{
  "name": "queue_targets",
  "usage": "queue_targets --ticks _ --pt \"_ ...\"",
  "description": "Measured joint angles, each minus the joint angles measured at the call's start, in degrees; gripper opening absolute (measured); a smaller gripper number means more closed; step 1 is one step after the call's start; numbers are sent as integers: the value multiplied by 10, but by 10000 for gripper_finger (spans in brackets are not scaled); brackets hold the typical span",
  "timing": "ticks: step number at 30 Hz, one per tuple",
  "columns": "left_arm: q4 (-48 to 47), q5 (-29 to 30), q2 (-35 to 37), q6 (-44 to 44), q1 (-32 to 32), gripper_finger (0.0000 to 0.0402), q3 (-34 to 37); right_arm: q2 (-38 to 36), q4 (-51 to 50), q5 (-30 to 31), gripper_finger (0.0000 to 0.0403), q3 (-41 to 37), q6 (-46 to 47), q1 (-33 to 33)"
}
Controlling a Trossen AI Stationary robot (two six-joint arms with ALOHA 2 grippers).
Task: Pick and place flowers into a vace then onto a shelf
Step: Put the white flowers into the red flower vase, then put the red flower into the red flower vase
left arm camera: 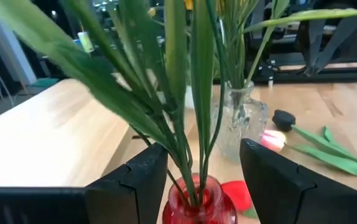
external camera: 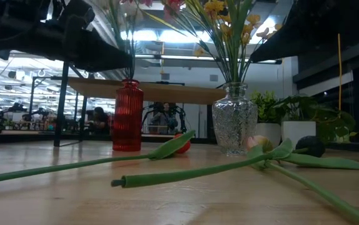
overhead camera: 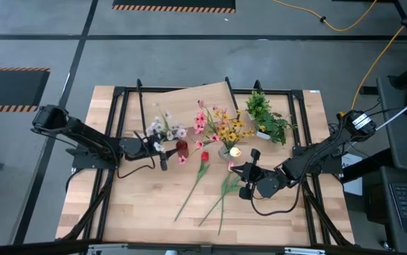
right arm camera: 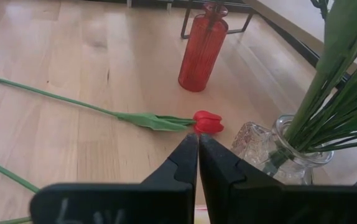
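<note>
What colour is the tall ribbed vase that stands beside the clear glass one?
The ribbed vase is red, seen best in the right wrist view.

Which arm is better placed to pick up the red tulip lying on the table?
Right, probably. The right gripper is shut and empty, with the red tulip just ahead of it. The left gripper is open around the stems in the red vase.

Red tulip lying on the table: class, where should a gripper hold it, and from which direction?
Grip the red tulip on its bare stem beyond the leaf, coming straight down from above: it lies flat, thin, with open table either side.
</note>
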State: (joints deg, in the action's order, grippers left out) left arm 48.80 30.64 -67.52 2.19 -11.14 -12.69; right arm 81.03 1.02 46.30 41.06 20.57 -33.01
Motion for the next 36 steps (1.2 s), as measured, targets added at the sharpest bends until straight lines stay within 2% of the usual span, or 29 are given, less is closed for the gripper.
queue_targets --ticks 6,15,23,28,32,36 --pt "-32 15 39 -1 -15 194 0 0 0 0 20 0 1 0" --pt "-154 67 114 -18 -39 194 0 0 0 0 20 0 7 0" --pt "-208 87 176 -21 -69 194 0 0 0 0 20 0 8 0" --pt "-326 133 199 -47 -94 194 -28 0 0 0 20 0 8 0" --pt "-371 124 201 -61 -108 194 -57 0 0 0 20 0 8 0" --pt "-384 83 201 -61 -121 194 -80 0 0 0 20 0 17 0"
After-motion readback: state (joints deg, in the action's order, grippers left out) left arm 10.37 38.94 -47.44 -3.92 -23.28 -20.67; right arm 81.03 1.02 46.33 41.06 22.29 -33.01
